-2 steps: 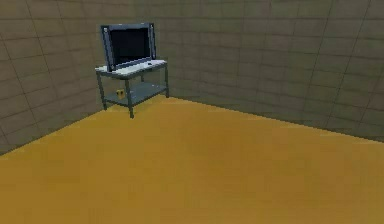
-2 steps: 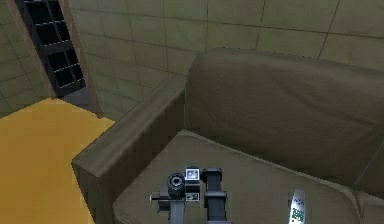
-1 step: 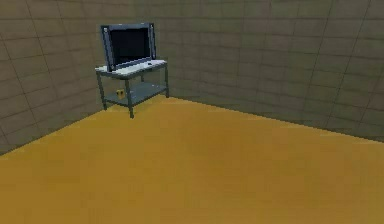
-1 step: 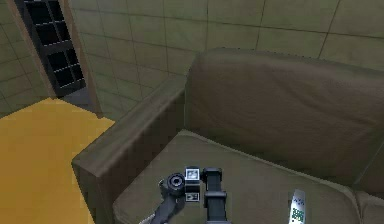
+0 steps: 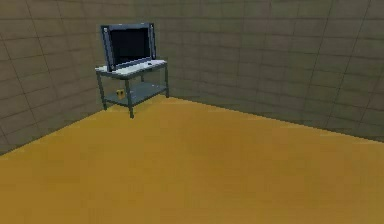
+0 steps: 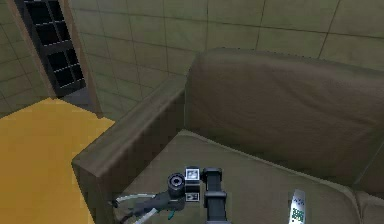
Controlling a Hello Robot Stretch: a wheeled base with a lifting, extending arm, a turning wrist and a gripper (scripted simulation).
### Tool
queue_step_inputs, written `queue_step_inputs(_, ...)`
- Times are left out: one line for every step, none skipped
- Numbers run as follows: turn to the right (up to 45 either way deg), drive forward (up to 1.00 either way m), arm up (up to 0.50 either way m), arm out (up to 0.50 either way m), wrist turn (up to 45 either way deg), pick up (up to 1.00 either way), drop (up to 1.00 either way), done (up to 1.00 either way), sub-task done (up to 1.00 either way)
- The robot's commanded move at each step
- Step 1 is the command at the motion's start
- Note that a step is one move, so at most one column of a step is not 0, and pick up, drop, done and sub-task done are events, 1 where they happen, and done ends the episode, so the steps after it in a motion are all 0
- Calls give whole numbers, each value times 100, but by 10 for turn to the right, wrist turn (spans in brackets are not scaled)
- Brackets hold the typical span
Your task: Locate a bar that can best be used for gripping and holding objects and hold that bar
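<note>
My gripper shows at the bottom of the arm side view, low over the seat of a dark brown sofa and close to its armrest. Two white marker squares stand at the arm's end. I cannot tell whether the gripper holds anything. A slim white and green thing lies on the seat cushion toward the arm side view's right. On the stand in the forward view lie small pale things, too small to name.
A flat screen stands on a grey metal stand with a lower shelf in the room's far corner. A small yellow thing sits on that shelf. Orange floor spreads before it. A dark grid-paned frame stands on the tiled wall left of the sofa.
</note>
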Motion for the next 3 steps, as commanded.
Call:
queue_step_inputs(0,0,0,0,450,0,0,0,0)
queue_step_inputs(0,0,0,0,240,0,0,0,0)
queue_step_inputs(0,0,-30,0,0,0,0,0,0)
